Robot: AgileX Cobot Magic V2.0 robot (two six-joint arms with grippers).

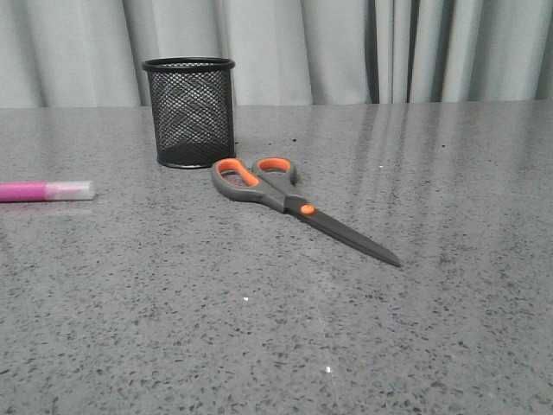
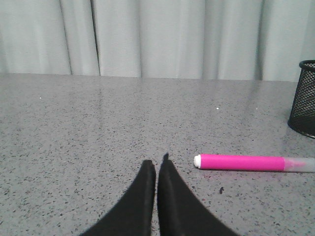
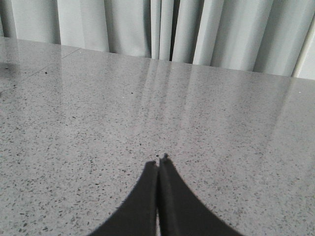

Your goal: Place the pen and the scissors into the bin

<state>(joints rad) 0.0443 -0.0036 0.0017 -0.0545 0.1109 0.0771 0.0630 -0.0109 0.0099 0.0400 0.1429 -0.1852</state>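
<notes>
scissors flat by bin | pen far left | curtain behind

You've got the left gripper low over the grey speckled table, fingers pressed together, nothing between them. The pen lies flat just past the fingertips and off to one side, pink barrel nearest, whitish cap pointing away from the gripper. The bin stands farther out on that same side, cut off by the frame. Pale curtain behind.
</notes>
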